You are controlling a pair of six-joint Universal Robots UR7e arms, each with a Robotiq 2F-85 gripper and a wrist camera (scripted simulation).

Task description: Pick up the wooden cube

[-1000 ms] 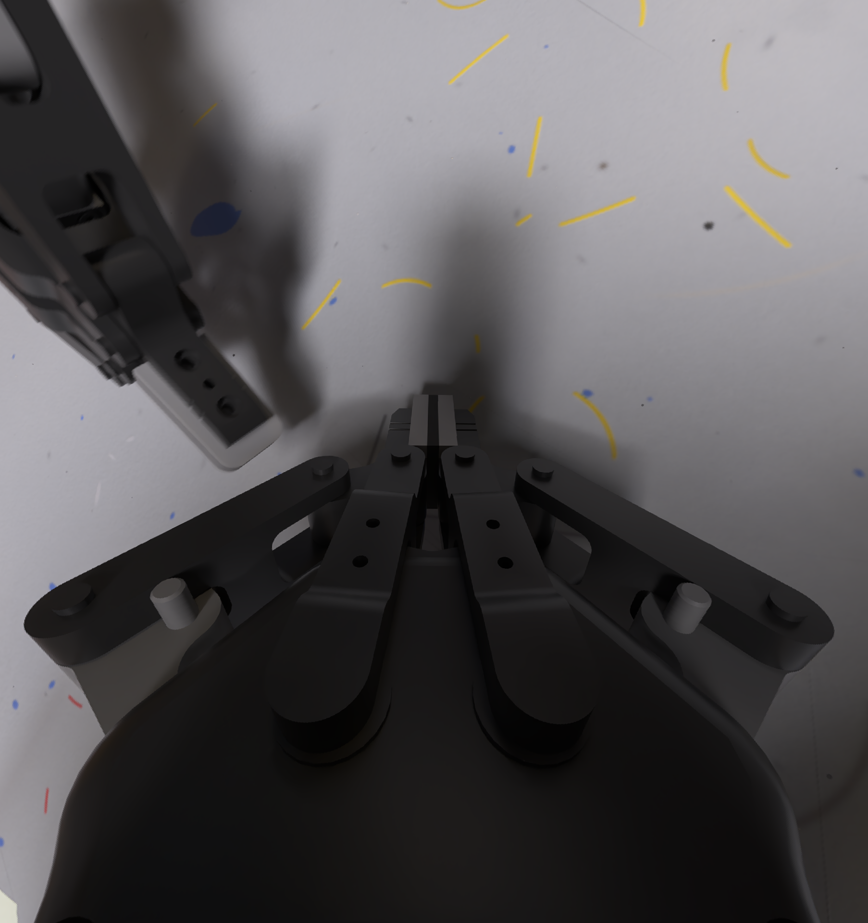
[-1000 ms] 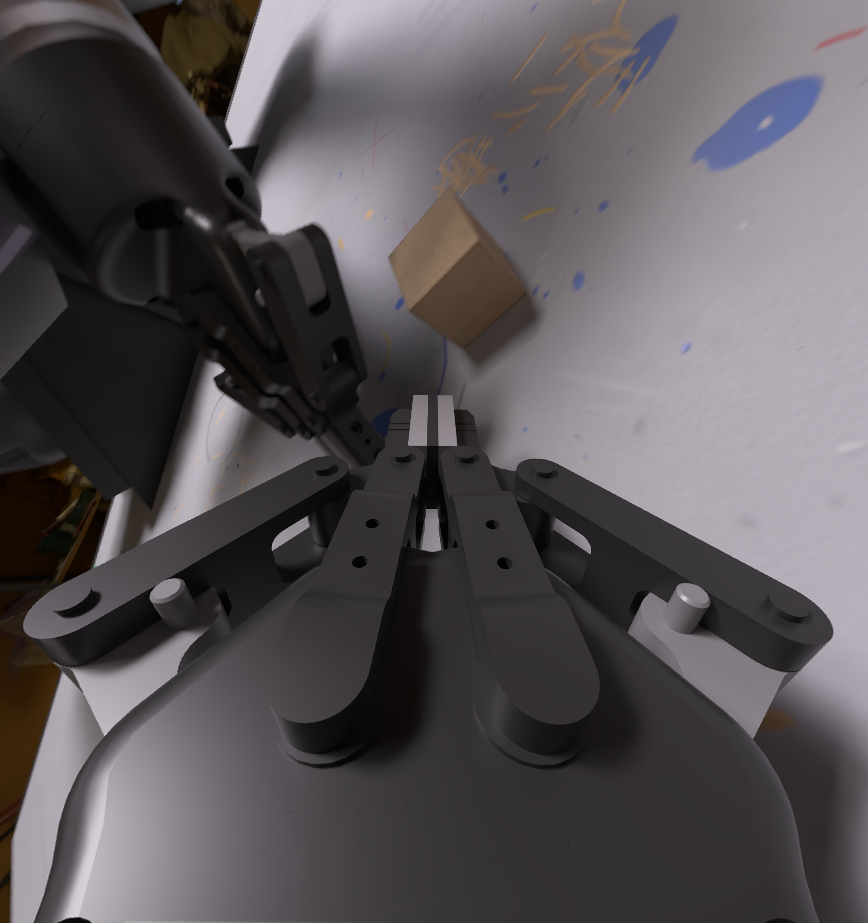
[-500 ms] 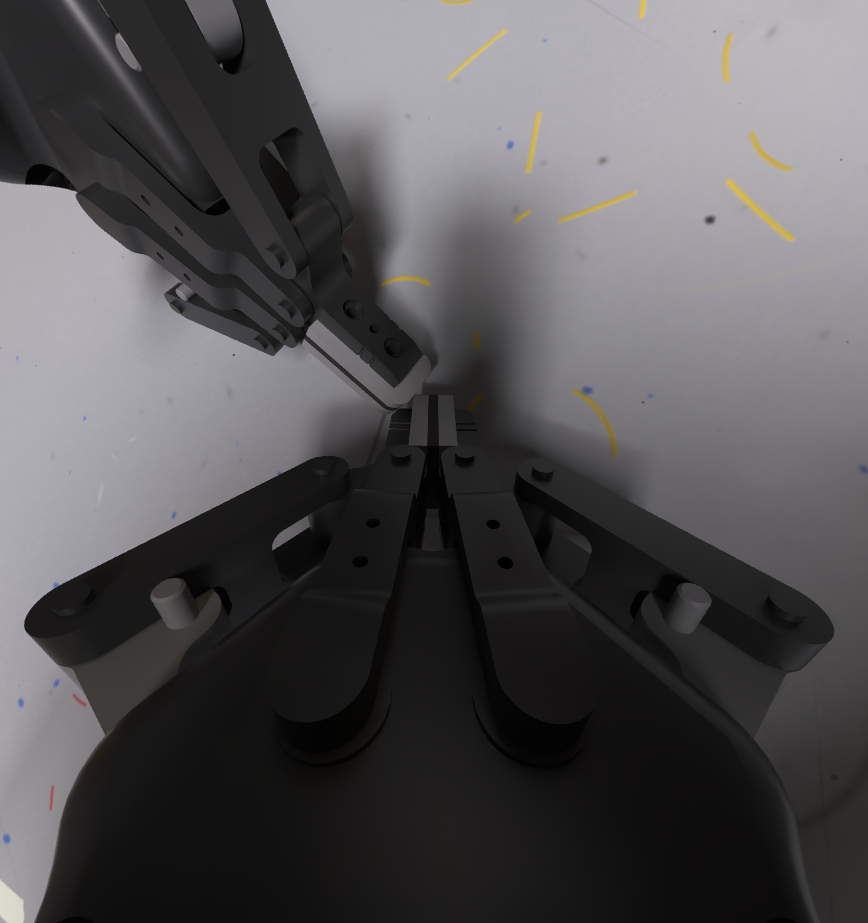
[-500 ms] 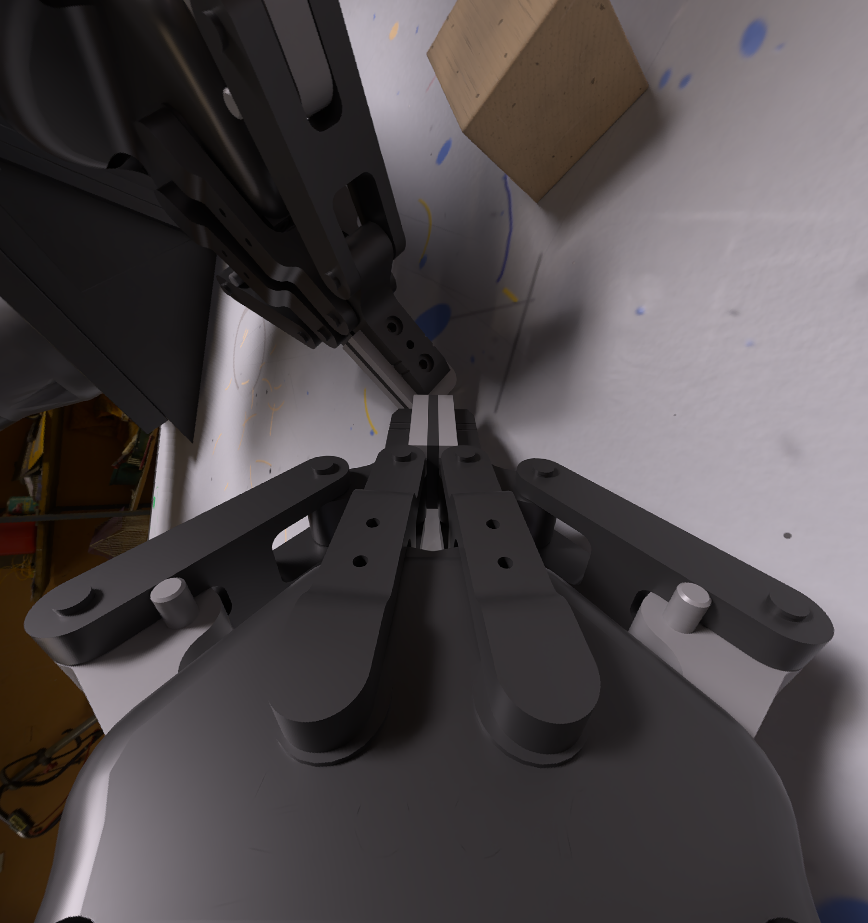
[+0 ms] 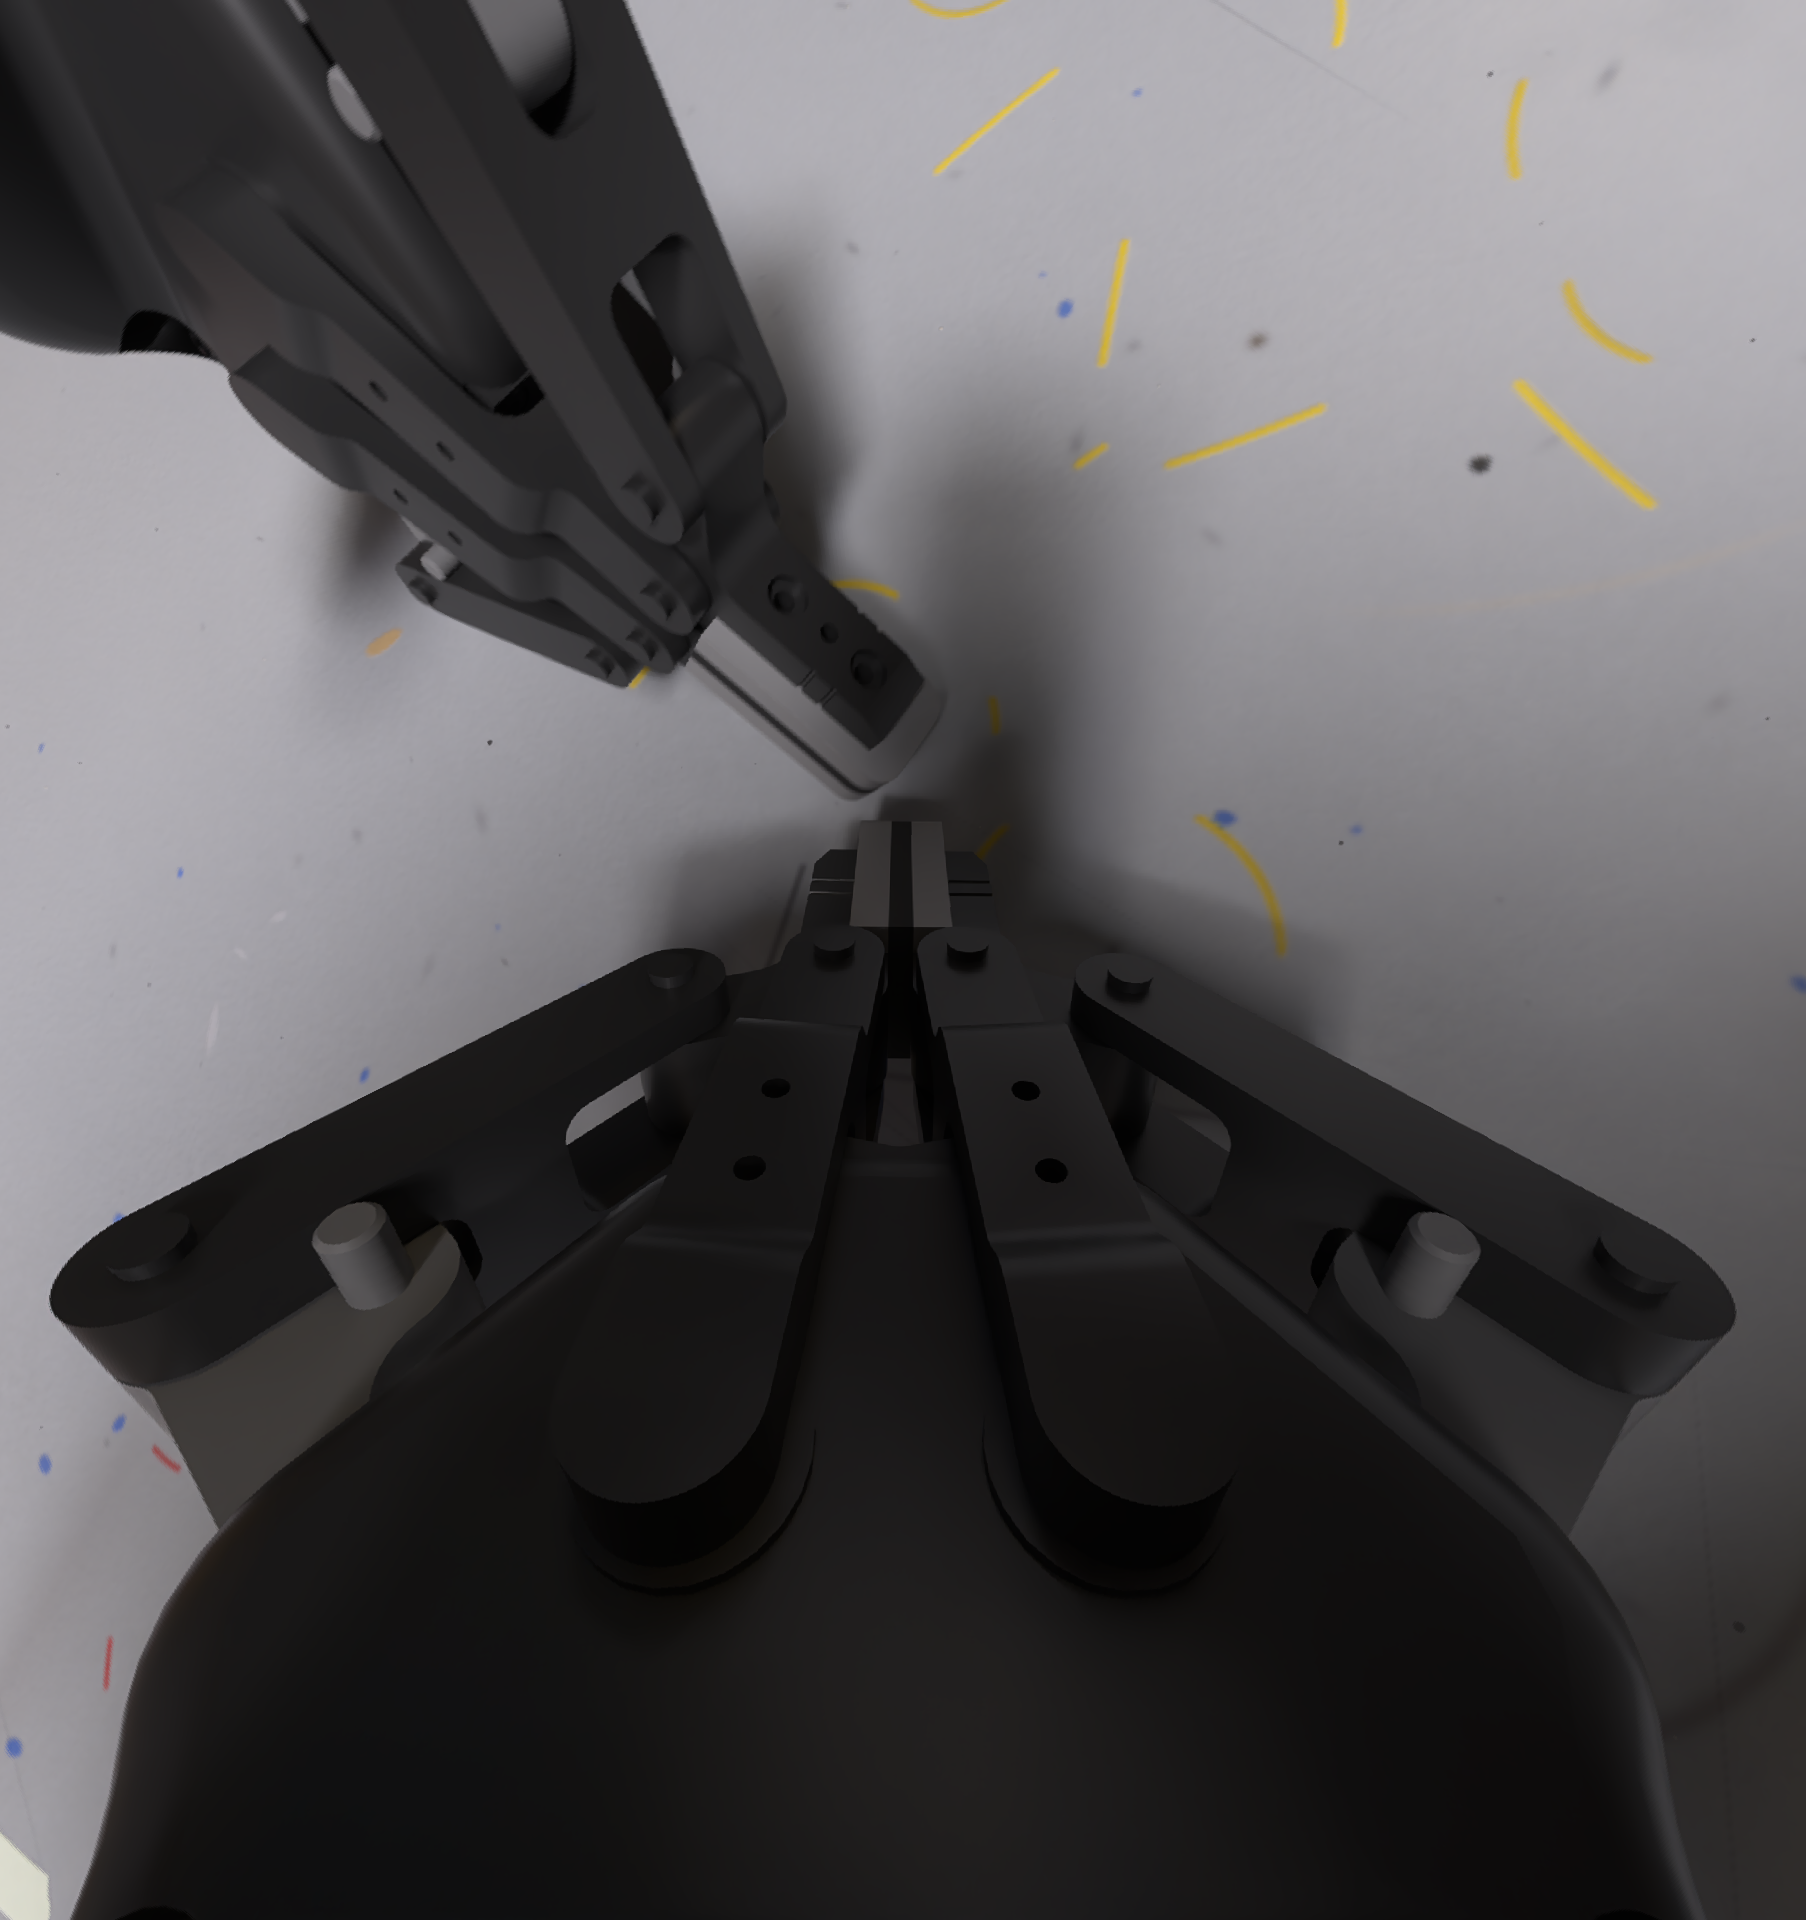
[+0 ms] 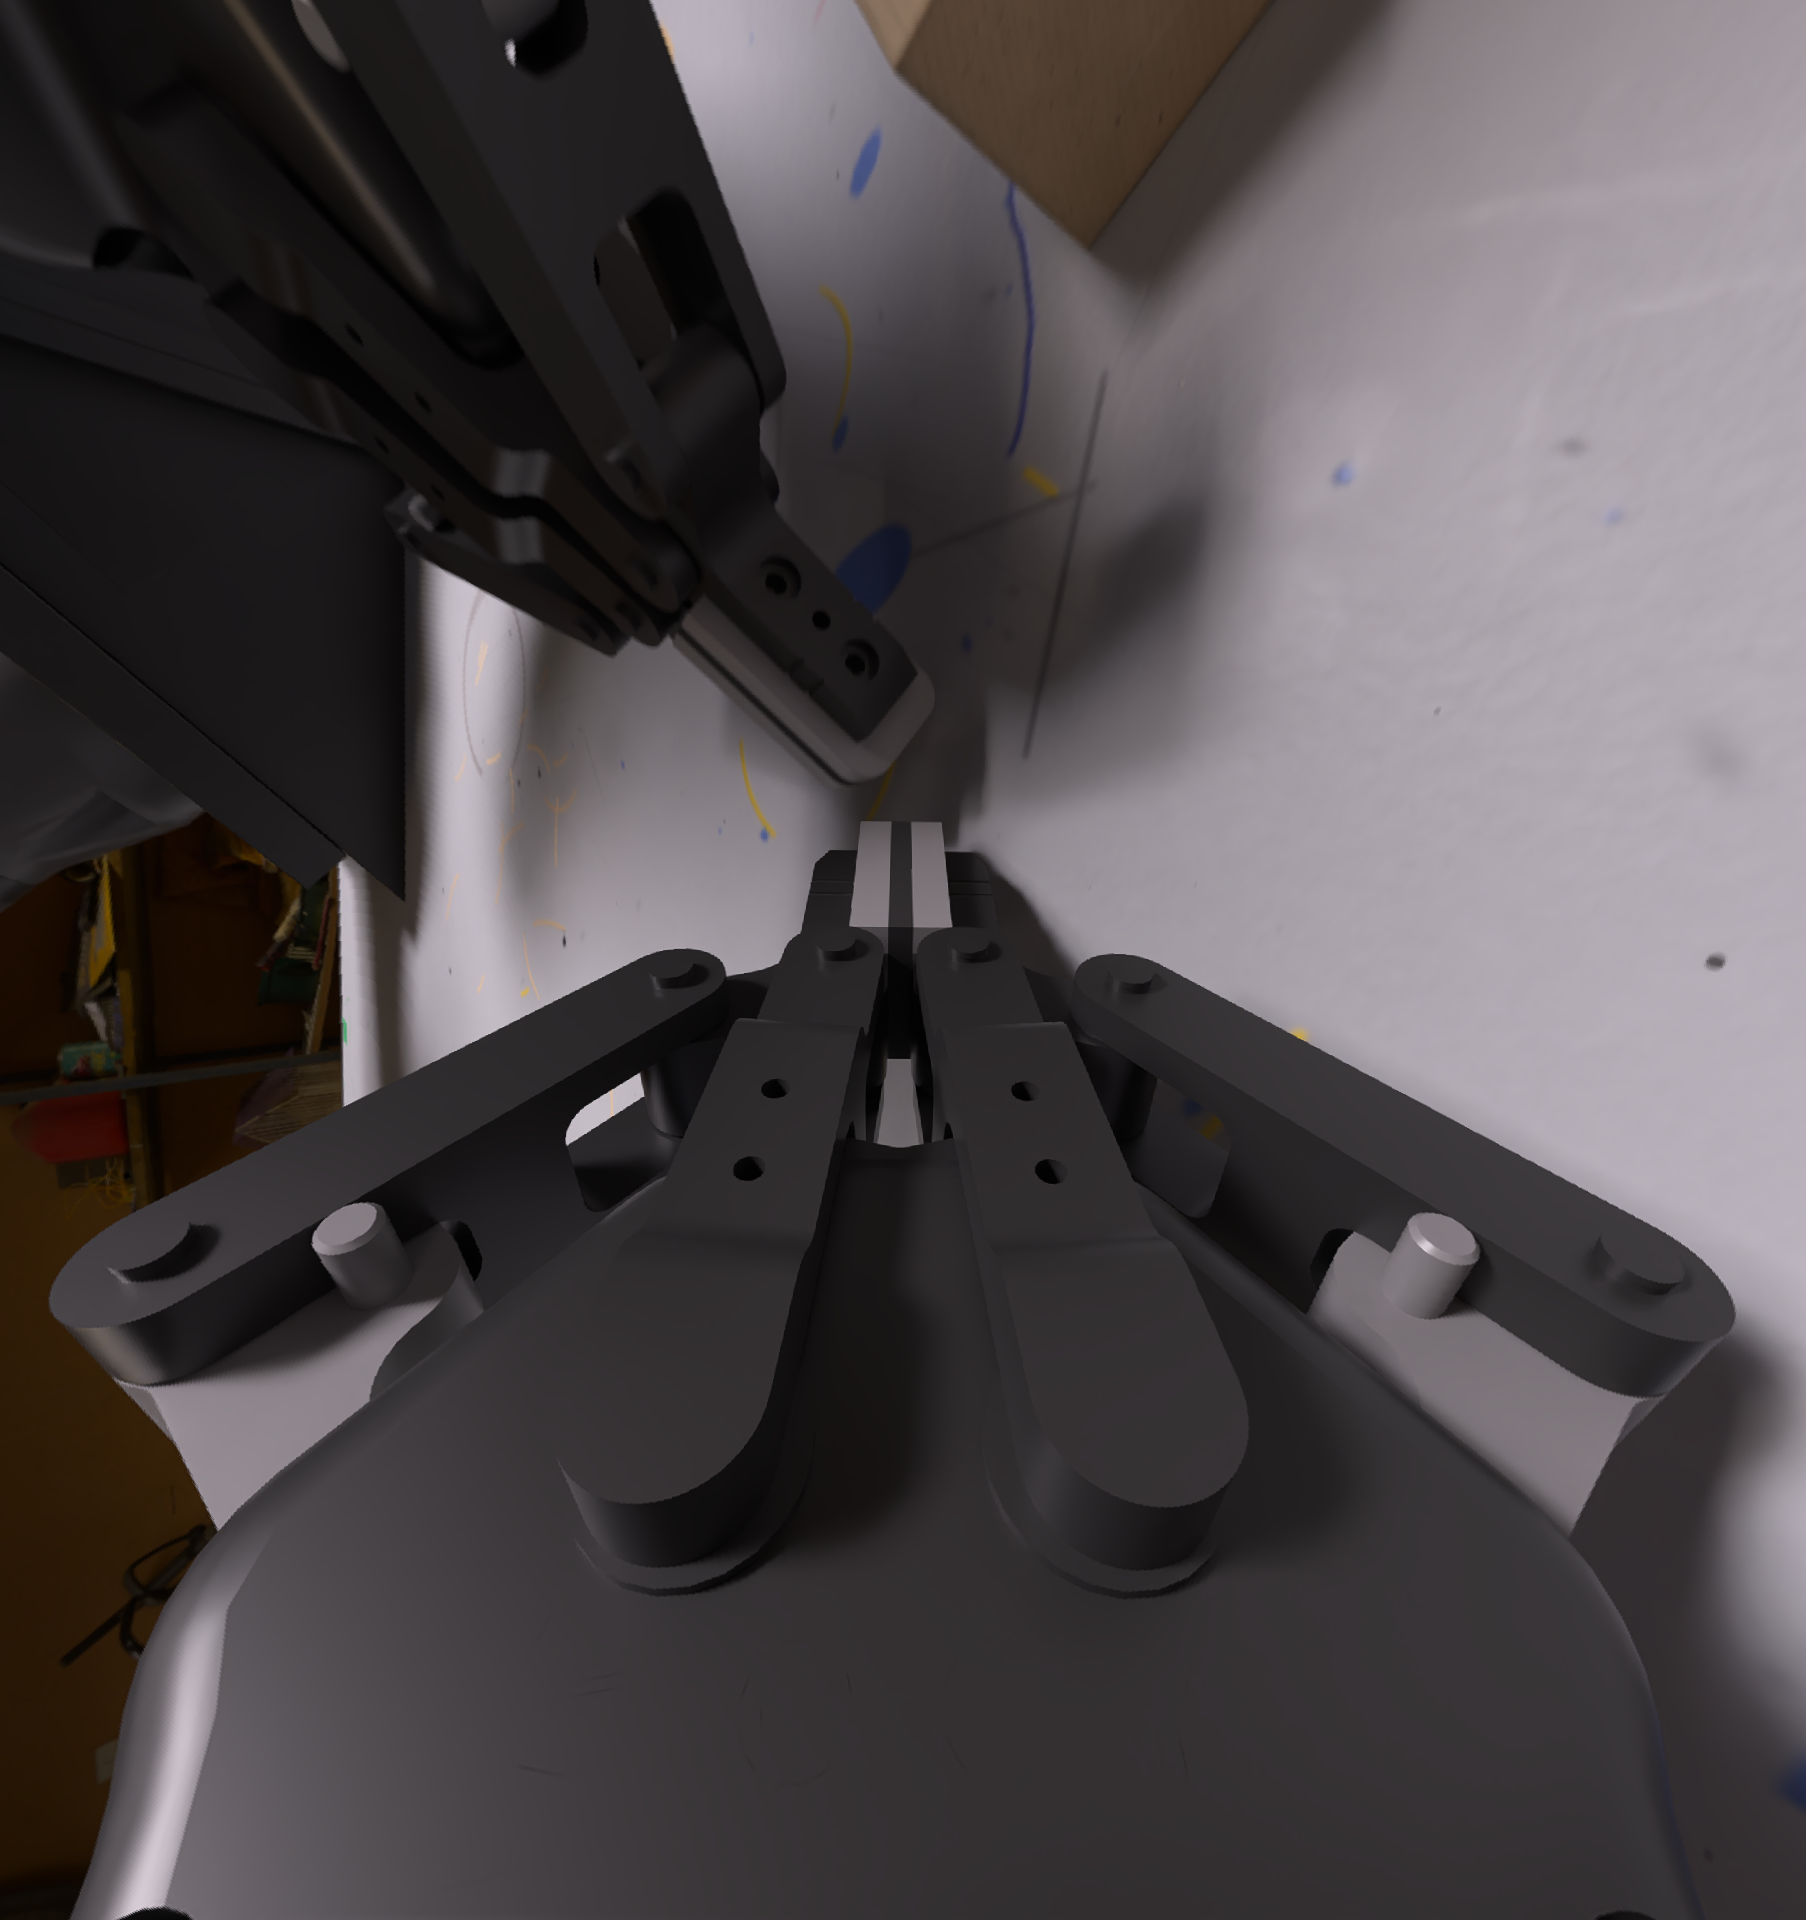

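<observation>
The wooden cube point(image 6: 1075, 94) is a light brown block on the white table, cut off by the top edge of the right wrist view; it does not show in the left wrist view. My right gripper point(image 6: 901, 847) is shut and empty, tips close to the table, well short of the cube. My left gripper point(image 5: 901, 847) is shut and empty, low over the table. The two grippers point tip to tip: the right one point(image 5: 857, 727) shows in the left wrist view, the left one point(image 6: 863, 717) in the right wrist view, a small gap between them.
The white table point(image 5: 1398, 675) bears yellow strokes and blue specks. The table's left edge point(image 6: 359, 987) shows in the right wrist view, with a dim brown room beyond. The left arm's bulk point(image 6: 203, 468) fills the upper left of that view.
The right gripper has moved in and down until its tip nearly meets the left gripper's tip. The cube now shows cut off at the top edge of the right wrist view. The left gripper has barely moved.
</observation>
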